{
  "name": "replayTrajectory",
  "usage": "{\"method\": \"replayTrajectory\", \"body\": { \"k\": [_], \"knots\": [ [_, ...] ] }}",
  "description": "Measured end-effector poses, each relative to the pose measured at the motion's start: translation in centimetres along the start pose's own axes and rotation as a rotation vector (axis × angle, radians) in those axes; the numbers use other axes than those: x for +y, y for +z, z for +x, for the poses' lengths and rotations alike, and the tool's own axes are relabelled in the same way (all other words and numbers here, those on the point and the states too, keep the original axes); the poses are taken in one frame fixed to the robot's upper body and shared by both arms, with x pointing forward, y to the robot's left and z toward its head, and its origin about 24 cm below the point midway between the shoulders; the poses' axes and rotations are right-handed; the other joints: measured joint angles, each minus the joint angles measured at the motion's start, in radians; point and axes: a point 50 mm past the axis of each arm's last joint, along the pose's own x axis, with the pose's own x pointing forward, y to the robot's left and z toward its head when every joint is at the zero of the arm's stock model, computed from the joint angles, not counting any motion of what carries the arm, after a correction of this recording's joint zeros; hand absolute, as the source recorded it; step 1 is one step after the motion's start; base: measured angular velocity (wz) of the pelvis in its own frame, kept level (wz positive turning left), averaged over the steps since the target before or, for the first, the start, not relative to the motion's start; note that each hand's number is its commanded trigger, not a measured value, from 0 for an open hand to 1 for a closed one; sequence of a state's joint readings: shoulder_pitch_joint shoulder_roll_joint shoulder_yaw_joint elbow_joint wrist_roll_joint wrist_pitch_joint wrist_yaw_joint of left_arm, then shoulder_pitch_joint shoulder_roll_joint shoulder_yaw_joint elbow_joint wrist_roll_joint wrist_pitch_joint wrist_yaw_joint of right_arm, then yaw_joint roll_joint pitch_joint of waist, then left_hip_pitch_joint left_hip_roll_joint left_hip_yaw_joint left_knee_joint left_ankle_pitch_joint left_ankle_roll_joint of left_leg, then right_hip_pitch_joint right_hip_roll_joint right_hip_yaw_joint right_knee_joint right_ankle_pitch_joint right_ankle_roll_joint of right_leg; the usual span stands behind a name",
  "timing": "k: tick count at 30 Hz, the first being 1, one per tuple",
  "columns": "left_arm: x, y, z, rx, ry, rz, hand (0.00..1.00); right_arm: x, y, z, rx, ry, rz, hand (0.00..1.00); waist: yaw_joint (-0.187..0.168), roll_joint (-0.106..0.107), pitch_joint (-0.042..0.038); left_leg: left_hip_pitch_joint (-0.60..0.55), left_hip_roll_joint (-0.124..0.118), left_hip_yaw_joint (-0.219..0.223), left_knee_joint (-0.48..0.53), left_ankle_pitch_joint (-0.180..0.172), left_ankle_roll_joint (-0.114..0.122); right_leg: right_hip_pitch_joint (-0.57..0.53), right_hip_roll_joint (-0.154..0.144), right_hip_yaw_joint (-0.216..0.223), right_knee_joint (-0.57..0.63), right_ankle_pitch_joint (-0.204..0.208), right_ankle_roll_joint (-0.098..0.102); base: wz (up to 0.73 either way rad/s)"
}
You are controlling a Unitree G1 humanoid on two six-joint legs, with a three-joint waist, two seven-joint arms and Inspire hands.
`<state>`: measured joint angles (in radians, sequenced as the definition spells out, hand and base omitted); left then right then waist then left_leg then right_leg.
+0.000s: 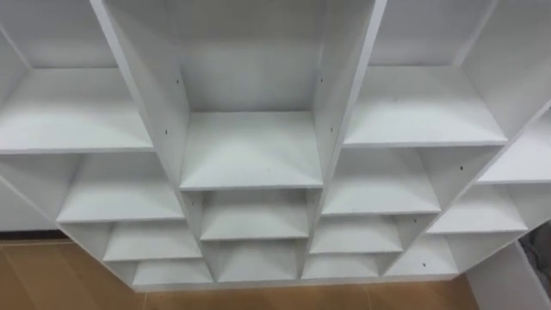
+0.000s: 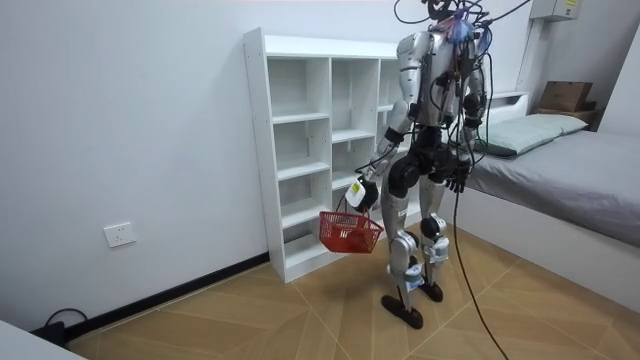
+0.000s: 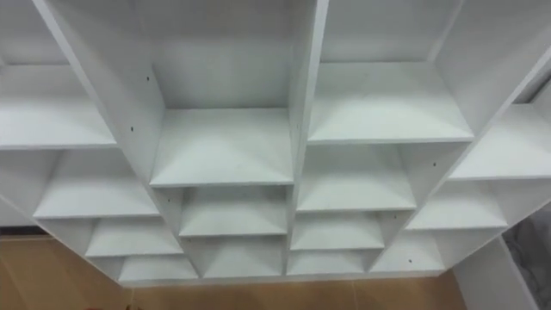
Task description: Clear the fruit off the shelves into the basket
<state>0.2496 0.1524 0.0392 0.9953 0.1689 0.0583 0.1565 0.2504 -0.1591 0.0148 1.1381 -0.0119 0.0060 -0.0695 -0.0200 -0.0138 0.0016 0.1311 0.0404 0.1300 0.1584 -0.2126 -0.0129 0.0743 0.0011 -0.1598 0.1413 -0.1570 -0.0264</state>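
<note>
The left hand (image 2: 361, 194) grips the handle of a red basket (image 2: 350, 232) hanging at its six o'clock, before the white closet (image 1: 250, 164). The right hand is open and empty.

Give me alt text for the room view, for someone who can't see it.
The robot stands facing a white shelf unit against the wall, a red basket hanging from its left hand, right hand at its side. A bed lies on the room view's right.
</note>
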Motion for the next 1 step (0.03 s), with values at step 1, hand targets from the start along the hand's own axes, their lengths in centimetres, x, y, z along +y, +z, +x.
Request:
{"method": "replayTrajectory", "body": {
  "k": [1],
  "knots": [
    [-0.01,-0.14,0.0,0.011,0.0,0.002,1.0,0.06,-0.18,-0.01,0.012,0.003,-0.002,0.0,0.0,0.0,0.0003,0.002,0.0,-0.001,0.0,0.0,0.0,0.0,0.001,0.004,0.001,0.0,0.0,-0.06]
  ]
}}
